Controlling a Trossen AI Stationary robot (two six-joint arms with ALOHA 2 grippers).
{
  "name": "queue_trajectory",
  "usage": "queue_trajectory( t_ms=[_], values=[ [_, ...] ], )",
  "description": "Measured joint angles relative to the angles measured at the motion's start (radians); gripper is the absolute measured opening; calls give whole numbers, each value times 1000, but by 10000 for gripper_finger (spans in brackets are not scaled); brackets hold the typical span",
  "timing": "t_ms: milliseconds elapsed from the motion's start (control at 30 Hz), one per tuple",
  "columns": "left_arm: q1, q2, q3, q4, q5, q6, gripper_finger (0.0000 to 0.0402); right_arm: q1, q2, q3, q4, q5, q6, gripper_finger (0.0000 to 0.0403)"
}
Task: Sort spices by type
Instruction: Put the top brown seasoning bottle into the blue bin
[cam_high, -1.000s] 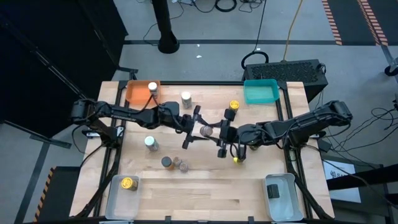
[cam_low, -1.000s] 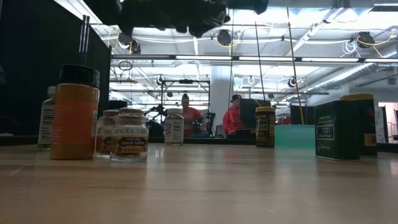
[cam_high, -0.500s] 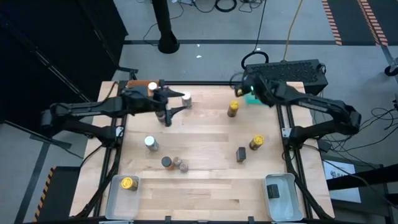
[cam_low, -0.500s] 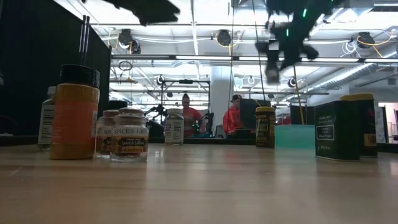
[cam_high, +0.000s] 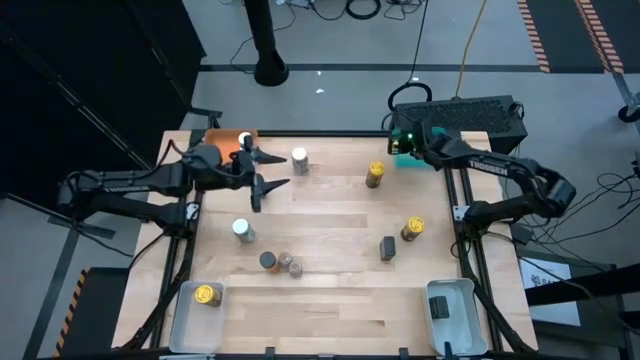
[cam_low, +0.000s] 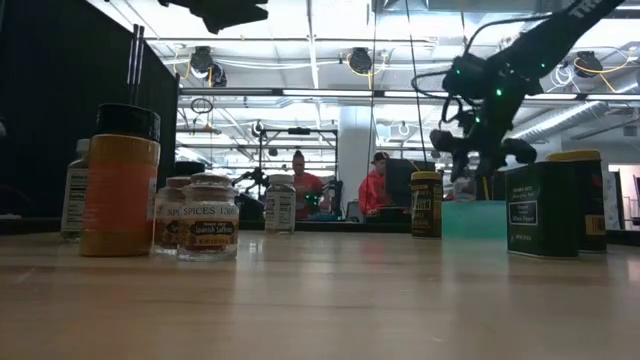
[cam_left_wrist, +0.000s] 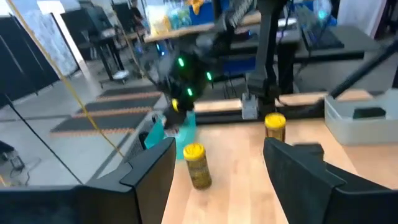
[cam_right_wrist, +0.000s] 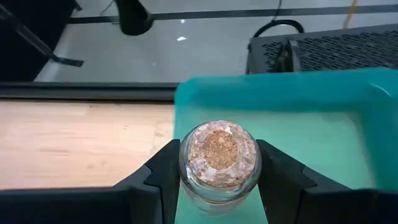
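Note:
My right gripper (cam_high: 402, 148) is shut on a small glass jar of brown spice (cam_right_wrist: 219, 160) above the teal tray (cam_right_wrist: 311, 124) at the table's far right. My left gripper (cam_high: 272, 170) hangs open and empty above the far left of the table, next to the orange tray (cam_high: 220, 150), which holds one jar (cam_high: 245, 140). Other spices stand upright on the wood: a white-lidded jar (cam_high: 299, 158), a yellow-lidded one (cam_high: 375, 174), another yellow one (cam_high: 412, 229), a dark tin (cam_high: 388, 247), a white-lidded jar (cam_high: 241, 230) and two small jars (cam_high: 280, 263). My right gripper pinches the jar's round side wall (cam_right_wrist: 186, 163) between its two fingers (cam_right_wrist: 163, 177), one on each side. The top end of the jar faces the wrist camera and shows its brown cork stopper. The jar hangs clear above the teal tray's floor.
Two clear trays sit at the near corners, the left (cam_high: 195, 312) with a yellow-lidded jar (cam_high: 206, 294), the right (cam_high: 455, 318) with a dark one (cam_high: 440, 307). A black box (cam_high: 470, 115) stands beyond the far right edge. People sit in the room behind.
Both grippers have left the table's middle, where they met at a small jar. My right gripper has swung toward the far right corner with the jar and come down over the teal tray. My left gripper has drawn back toward the far left and risen.

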Motion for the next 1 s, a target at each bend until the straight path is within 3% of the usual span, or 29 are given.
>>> queue_trajectory(
  t_ms=[433, 1000],
  values=[
    [0, 0, -14, 51, -2, 7, 251, 4, 3, -89, 139, 113, 43, 148],
    [1, 0, -14, 37, -2, 7, 251, 63, 148, -91, 251, 169, 36, 148]
  ],
)
